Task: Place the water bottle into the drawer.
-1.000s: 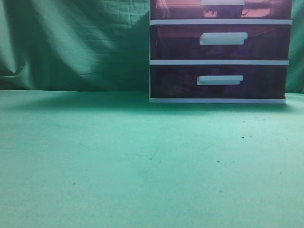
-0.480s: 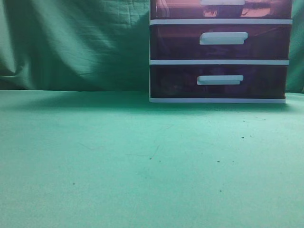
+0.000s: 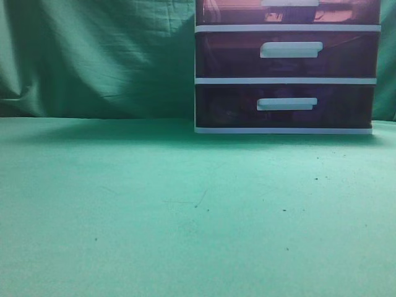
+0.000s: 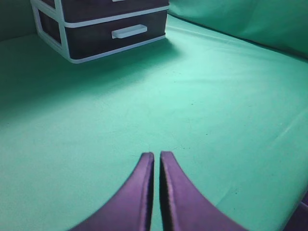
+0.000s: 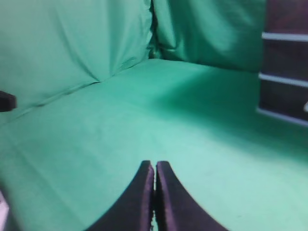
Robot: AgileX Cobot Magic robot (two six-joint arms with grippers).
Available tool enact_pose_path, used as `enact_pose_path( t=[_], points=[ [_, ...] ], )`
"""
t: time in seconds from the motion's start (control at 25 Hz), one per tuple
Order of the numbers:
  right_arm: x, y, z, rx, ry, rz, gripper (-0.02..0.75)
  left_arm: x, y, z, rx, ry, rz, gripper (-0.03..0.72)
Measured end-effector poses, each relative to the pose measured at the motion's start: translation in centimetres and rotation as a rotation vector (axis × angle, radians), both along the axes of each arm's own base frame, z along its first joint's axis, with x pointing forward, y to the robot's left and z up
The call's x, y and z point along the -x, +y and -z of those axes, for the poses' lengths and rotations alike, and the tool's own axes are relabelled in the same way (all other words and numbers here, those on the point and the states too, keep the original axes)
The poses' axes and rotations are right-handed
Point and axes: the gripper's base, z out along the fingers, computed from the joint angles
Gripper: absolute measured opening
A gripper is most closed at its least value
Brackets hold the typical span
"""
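The reddish-maroon drawer (image 3: 288, 11) with a white bar handle sits shut at the top of the white-framed unit (image 3: 286, 80), cut off by the frame's top edge in the exterior view. The water bottle is not in view in any frame. My left gripper (image 4: 157, 155) is shut and empty above the green cloth, far in front of the unit (image 4: 67, 23). My right gripper (image 5: 154, 164) is shut and empty over the cloth, with the unit's edge (image 5: 285, 77) at the far right. Neither gripper shows in the exterior view.
Two darker purple drawers (image 3: 286, 54) (image 3: 284, 105) with white handles sit shut below the top one. Green cloth (image 3: 154, 210) covers the table and hangs as a backdrop (image 3: 93, 55). A small dark object (image 5: 6, 100) pokes in at the left edge of the right wrist view.
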Motion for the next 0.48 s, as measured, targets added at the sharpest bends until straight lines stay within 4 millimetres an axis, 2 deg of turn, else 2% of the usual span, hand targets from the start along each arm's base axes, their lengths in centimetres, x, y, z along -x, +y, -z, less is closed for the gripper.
enact_pose_path(
  t=[0.2, 0.28, 0.48],
  points=[
    [-1.4, -0.8, 0.2, 0.012, -0.11, 0.148, 0.0, 0.0, 0.0, 0.0, 0.0, 0.0, 0.0, 0.0],
    [-2.1, -1.0, 1.4, 0.029, -0.105, 0.227, 0.0, 0.0, 0.0, 0.0, 0.0, 0.0, 0.0, 0.0],
    [-3.7, -1.8, 5.8, 0.067, -0.031, 0.462, 0.0, 0.0, 0.0, 0.0, 0.0, 0.0, 0.0, 0.0]
  ],
)
